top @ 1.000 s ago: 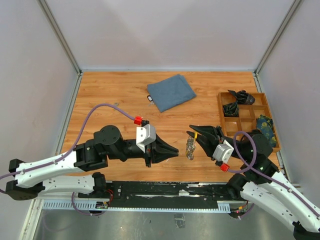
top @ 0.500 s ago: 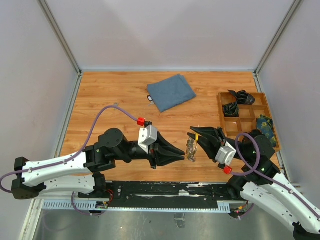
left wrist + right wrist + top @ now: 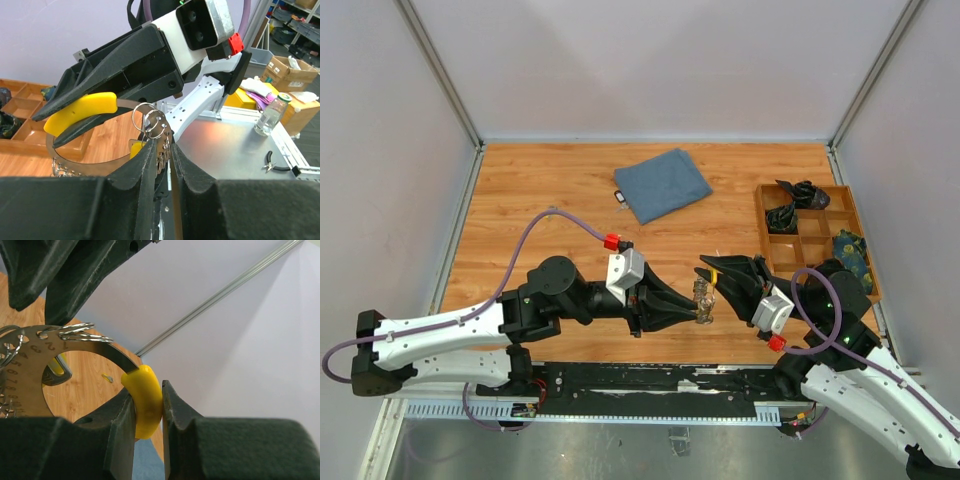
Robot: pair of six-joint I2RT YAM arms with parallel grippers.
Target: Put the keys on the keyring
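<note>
1. Your left gripper [image 3: 161, 150], reaching for a split ring [image 3: 148, 120], hides most of the keys [image 3: 701, 298].
2. Your right gripper [image 3: 148, 405] clamps the yellow grip [image 3: 142, 385] of the keyring [image 3: 75, 344], held between both arms.
3. Your left arm has closed in since before.

The keyring [image 3: 35, 347] is a flat band of brushed grey metal stamped with numbers; its yellow end [image 3: 145, 400], between the right jaws, is smooth glossy plastic. The split rings [image 3: 152, 120] above the left jaws are shiny wire. Both jaws are matt black plastic, over a wood-grain counter [image 3: 550, 190]
</note>
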